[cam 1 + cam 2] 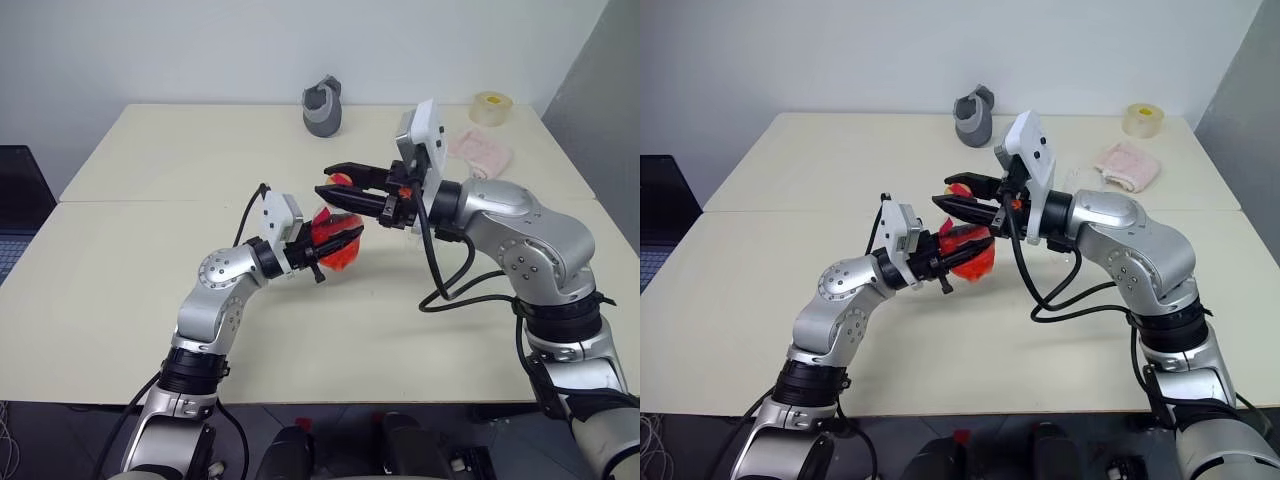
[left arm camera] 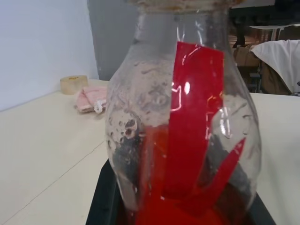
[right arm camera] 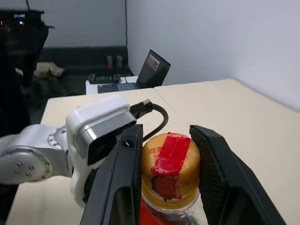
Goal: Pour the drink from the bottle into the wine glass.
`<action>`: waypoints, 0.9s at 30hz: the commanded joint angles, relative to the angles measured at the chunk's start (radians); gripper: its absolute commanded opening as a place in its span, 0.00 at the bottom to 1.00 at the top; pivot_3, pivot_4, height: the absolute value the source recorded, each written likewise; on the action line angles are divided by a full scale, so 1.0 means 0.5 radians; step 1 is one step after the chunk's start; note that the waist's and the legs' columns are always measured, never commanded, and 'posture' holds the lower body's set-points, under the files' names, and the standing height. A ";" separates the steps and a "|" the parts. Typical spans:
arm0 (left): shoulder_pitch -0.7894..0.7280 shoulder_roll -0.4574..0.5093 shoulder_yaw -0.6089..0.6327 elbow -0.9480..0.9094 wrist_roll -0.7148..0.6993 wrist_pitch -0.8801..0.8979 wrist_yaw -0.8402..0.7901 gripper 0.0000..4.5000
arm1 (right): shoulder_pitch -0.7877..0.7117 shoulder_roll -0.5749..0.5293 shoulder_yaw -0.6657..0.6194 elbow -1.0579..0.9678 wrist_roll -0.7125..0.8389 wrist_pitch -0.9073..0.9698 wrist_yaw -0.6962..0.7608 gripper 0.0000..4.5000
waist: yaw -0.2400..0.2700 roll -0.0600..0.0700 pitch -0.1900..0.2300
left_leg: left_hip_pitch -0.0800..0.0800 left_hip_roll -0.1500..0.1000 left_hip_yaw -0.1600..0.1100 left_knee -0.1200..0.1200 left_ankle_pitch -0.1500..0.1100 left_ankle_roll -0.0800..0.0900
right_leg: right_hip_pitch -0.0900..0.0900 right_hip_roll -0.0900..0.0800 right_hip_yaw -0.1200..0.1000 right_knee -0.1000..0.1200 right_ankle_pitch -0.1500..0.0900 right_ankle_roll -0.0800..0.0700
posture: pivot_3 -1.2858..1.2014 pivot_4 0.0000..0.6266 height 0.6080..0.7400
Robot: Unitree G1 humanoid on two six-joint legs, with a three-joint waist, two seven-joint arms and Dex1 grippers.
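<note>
Early stage, nothing poured. Left gripper (image 1: 335, 243) clenched on the bottle (image 1: 968, 252), held above the table (image 1: 150, 200) at centre. Right gripper (image 3: 166, 164) at the bottle's 12 o'clock, fingers around the cap (image 3: 169, 166), still on. Uncapping and pouring remain.

Both arms are built of rounded silver-grey metal segments joined by black rings, with small dark screws set into the round joint housings. Each wrist carries a boxy white camera housing, and loose black cables loop from it back along the arm. The left claw (image 1: 335, 243) and the right claw (image 1: 335, 186) each end in two black fingers, with small orange-red details at the base of the right one.
</note>
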 commanded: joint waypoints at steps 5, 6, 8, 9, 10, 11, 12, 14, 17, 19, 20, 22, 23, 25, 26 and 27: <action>0.007 0.002 0.049 -0.026 -0.021 -0.019 0.009 0.22 | -0.023 0.018 -0.130 -0.005 -0.113 -0.184 0.019 0.28 | 0.003 0.000 0.000 | 0.000 0.000 -0.001 0.000 0.000 -0.001 | 0.000 -0.001 0.000 0.000 0.000 0.000 | 0.52 0.24 1.00; 0.008 -0.001 0.047 -0.028 -0.022 -0.017 0.010 0.22 | -0.013 0.010 -0.115 -0.014 -0.138 -0.231 0.055 0.28 | 0.004 0.000 0.000 | 0.000 0.000 -0.001 0.000 0.000 -0.001 | 0.000 -0.001 0.000 0.000 0.000 0.000 | 0.52 0.24 1.00; 0.011 -0.006 0.042 -0.032 -0.024 -0.016 0.011 0.21 | 0.006 0.011 -0.111 -0.023 -0.137 -0.246 0.092 0.28 | 0.006 0.000 0.000 | 0.000 0.000 -0.001 0.000 0.000 -0.001 | 0.000 -0.001 0.000 0.000 0.000 0.000 | 0.52 0.24 1.00; 0.012 -0.008 0.040 -0.036 -0.027 -0.013 0.009 0.21 | 0.010 0.020 -0.127 -0.019 -0.090 -0.211 0.118 0.28 | 0.006 0.000 0.000 | 0.000 0.000 -0.001 0.000 0.000 -0.001 | 0.000 -0.001 0.000 0.000 0.000 0.000 | 0.52 0.24 1.00; 0.014 -0.008 0.039 -0.039 -0.029 -0.011 0.007 0.21 | 0.007 0.029 -0.147 -0.009 -0.045 -0.175 0.136 0.28 | 0.006 0.000 0.000 | 0.000 0.000 -0.001 0.000 0.000 -0.001 | 0.000 -0.001 0.000 0.000 0.000 0.000 | 0.52 0.24 1.00; 0.016 -0.009 0.038 -0.042 -0.031 -0.008 0.003 0.21 | -0.011 0.038 -0.188 0.021 0.035 -0.111 0.153 0.28 | 0.006 0.000 0.000 | 0.000 0.000 0.000 0.000 0.000 0.000 | 0.000 -0.001 0.000 0.000 0.000 0.000 | 0.52 0.24 1.00; 0.018 -0.010 0.037 -0.043 -0.033 -0.006 -0.003 0.21 | -0.035 0.047 -0.230 0.057 0.109 -0.055 0.165 0.28 | 0.006 0.000 0.000 | 0.000 0.000 -0.001 0.000 0.000 -0.001 | 0.000 -0.001 0.000 0.000 0.000 0.000 | 0.52 0.24 1.00; 0.028 -0.009 0.036 -0.056 -0.040 0.002 -0.015 0.21 | -0.096 0.046 -0.288 0.143 0.210 0.018 0.227 0.28 | 0.005 0.000 0.000 | 0.000 0.000 0.000 0.000 0.000 0.000 | 0.000 -0.001 0.000 0.000 0.000 0.000 | 0.52 0.24 1.00; 0.059 -0.003 0.033 -0.105 -0.055 0.026 -0.029 0.21 | -0.157 0.021 -0.296 0.232 0.213 0.008 0.344 0.28 | 0.006 0.000 0.000 | 0.000 0.000 -0.001 0.000 0.000 0.000 | 0.000 -0.001 0.000 0.000 0.000 0.000 | 0.52 0.24 1.00; 0.083 0.003 0.037 -0.147 -0.067 0.049 -0.029 0.21 | -0.191 0.017 -0.294 0.264 0.218 -0.007 0.425 0.28 | 0.006 0.000 0.000 | 0.000 0.000 -0.001 -0.001 0.000 0.001 | 0.000 -0.001 0.000 0.000 0.000 0.000 | 0.52 0.24 1.00; 0.094 0.006 0.039 -0.163 -0.073 0.058 -0.026 0.21 | -0.204 0.016 -0.291 0.274 0.211 -0.012 0.451 0.28 | 0.005 0.000 0.000 | 0.000 0.000 -0.001 0.000 0.000 0.001 | 0.000 -0.001 0.000 0.000 0.000 0.000 | 0.52 0.24 1.00; 0.112 0.011 0.044 -0.188 -0.079 0.070 -0.015 0.21 | -0.225 0.020 -0.284 0.283 0.186 -0.030 0.485 0.28 | 0.006 0.000 0.000 | 0.000 0.000 0.000 0.000 0.000 0.001 | 0.000 -0.001 0.000 0.000 0.000 0.000 | 0.52 0.24 1.00; 0.118 0.013 0.046 -0.196 -0.079 0.073 -0.009 0.21 | -0.234 0.026 -0.286 0.286 0.178 -0.032 0.487 0.28 | 0.006 0.000 0.000 | 0.000 0.000 0.000 0.000 0.000 0.001 | 0.000 -0.001 0.000 0.000 0.000 0.000 | 0.52 0.24 1.00; 0.125 0.012 0.053 -0.200 -0.076 0.075 0.005 0.21 | -0.240 0.035 -0.297 0.275 0.172 -0.028 0.465 0.28 | 0.006 0.000 0.000 | 0.000 0.000 -0.001 0.000 0.000 0.001 | 0.000 -0.001 0.000 0.000 0.000 0.000 | 0.52 0.24 1.00; 0.126 0.011 0.056 -0.199 -0.074 0.074 0.011 0.21 | -0.239 0.037 -0.303 0.267 0.172 -0.024 0.452 0.28 | 0.006 0.000 0.000 | 0.000 0.000 -0.001 0.000 0.000 0.001 | 0.000 -0.001 0.000 0.000 0.000 0.000 | 0.52 0.24 1.00; 0.128 0.010 0.060 -0.198 -0.072 0.073 0.020 0.21 | -0.224 0.032 -0.316 0.226 0.185 -0.002 0.423 0.28 | 0.006 0.000 0.000 | 0.000 0.000 -0.001 0.000 0.000 0.000 | 0.000 -0.001 0.000 0.000 0.000 0.000 | 0.52 0.24 1.00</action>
